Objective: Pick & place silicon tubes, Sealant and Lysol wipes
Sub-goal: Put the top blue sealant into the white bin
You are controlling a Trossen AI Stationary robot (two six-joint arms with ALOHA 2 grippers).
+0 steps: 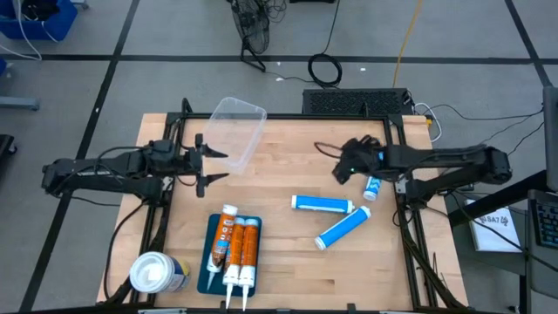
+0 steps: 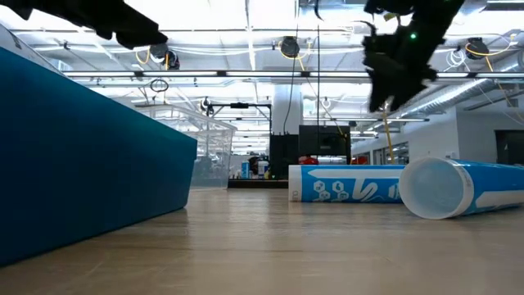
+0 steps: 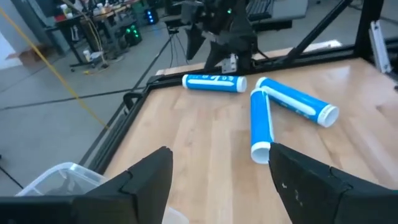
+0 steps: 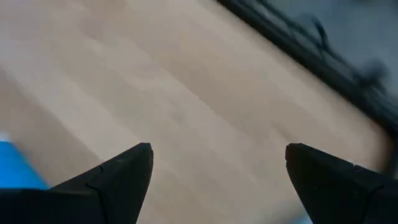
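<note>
Two dark arms reach in over the wooden table (image 1: 288,262) from opposite sides, each stretched nearly level. The left gripper (image 1: 212,163) hangs above the table's left part, just beside a clear plastic bin (image 1: 237,128) that sits at the far edge; its fingers (image 3: 146,180) are spread with nothing between them. The right gripper (image 1: 342,166) hovers over the far right part of the table, wrist bent down, its fingers (image 4: 121,177) also wide apart and empty above bare wood.

Three blue tubes lie on their sides on the right half: one (image 1: 323,204) flat across the middle, one (image 1: 343,228) angled just below it, and another close under the right arm. The wipes canister (image 1: 157,272) stands at the near left corner, white lid up. Beside it, a blue tray (image 1: 205,262) holds orange sealant cartridges (image 1: 240,249), nozzles pointing toward the near edge.
</note>
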